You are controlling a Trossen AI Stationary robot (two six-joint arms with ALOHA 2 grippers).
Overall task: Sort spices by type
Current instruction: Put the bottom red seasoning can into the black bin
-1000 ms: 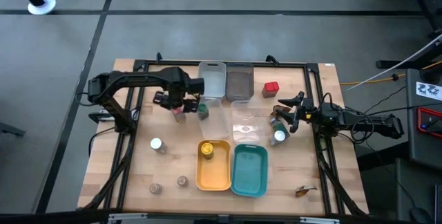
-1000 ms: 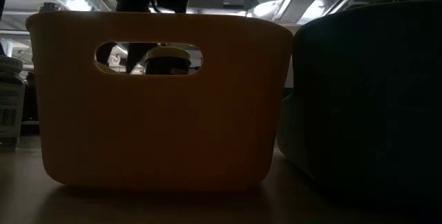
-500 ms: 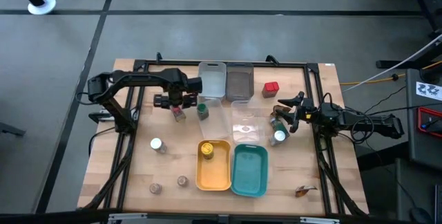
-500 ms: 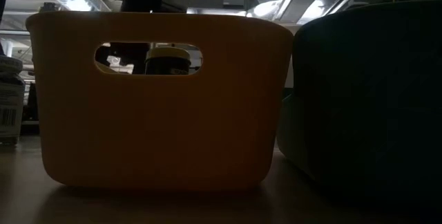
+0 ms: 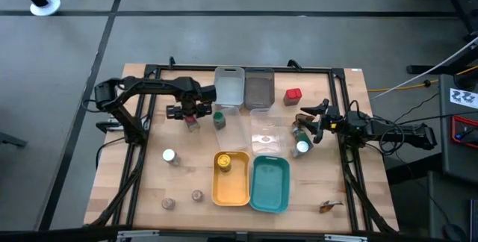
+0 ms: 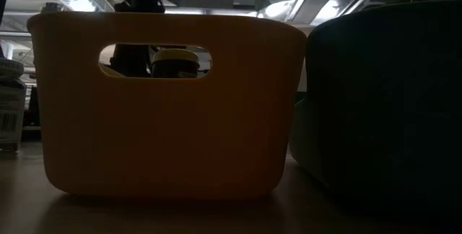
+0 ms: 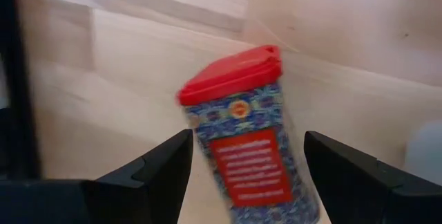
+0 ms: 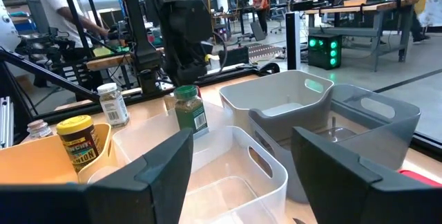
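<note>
Two arms work at the wooden table (image 5: 187, 190), and six bins stand near its middle: a yellow bin (image 5: 231, 186) and a teal bin (image 5: 270, 184) at 6 o'clock, a white bin (image 5: 229, 87) and a grey bin (image 5: 259, 87) at 12 o'clock, and two clear bins between them. Only the yellow bin and the left clear bin hold a spice, a yellow-lidded jar (image 5: 223, 162) and a green-lidded jar, so I judge the sorting is at an early stage.

At 10 o'clock the left gripper (image 5: 188, 112) has its fingers spread on both sides of a red-lidded tin (image 7: 245, 141); they seem not to touch it. The green-lidded jar (image 5: 219, 119) stands just beside, toward 3 o'clock.

At 3 o'clock the right gripper (image 5: 305, 130) waits with fingers spread, near a white-lidded jar (image 5: 302, 147).

The step in hand looks like picking the red-lidded tin. Next the fingers need to close on it, then lift straight, because the green-lidded jar is near.
</note>
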